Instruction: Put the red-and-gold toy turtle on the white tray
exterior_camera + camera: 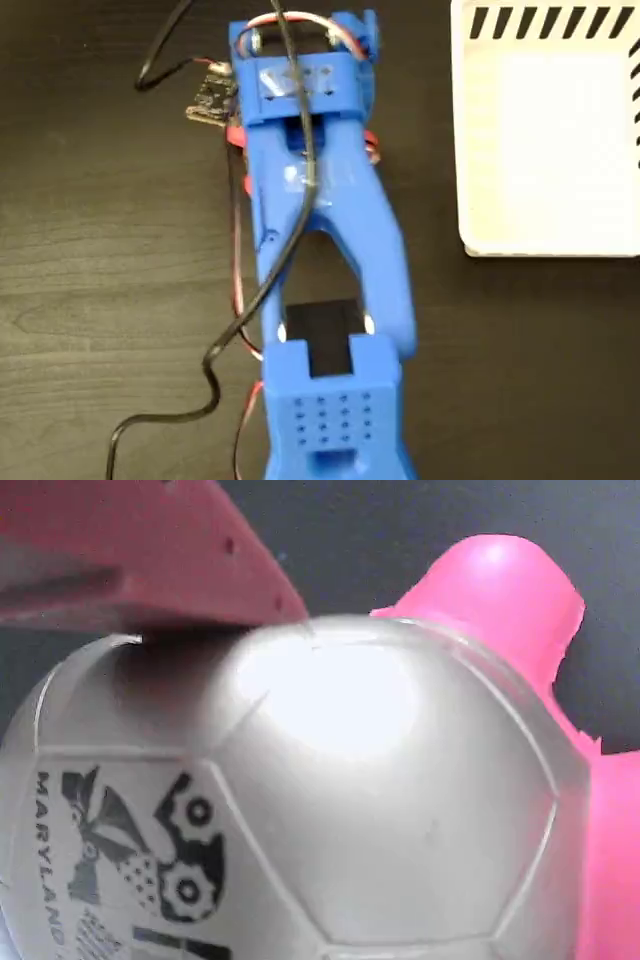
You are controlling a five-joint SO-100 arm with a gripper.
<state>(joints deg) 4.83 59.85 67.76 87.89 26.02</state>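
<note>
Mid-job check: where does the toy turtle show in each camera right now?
Fixed view: the turtle is not visible; the blue arm covers the middle, and the white tray sits upper right.
Wrist view: the turtle fills the frame, shell centre, head upper right.
Shared landmark: the dark table.

The whole floor of the scene is a dark wooden table — almost black, with a long grain running across it and paler, worn-looking streaks where the light catches the surface. Seen from straight above in the fixed view, the wood fills everything out to the edges, so no wall, window or floor shows anywhere. The light falls from overhead, soft and even, throwing only short shadows onto the grain. In the wrist view the same surface appears as a plain dark grey band across the top — blurred and without detail. The lamp itself is out of sight, though a bright glare shows it sits above.
</note>
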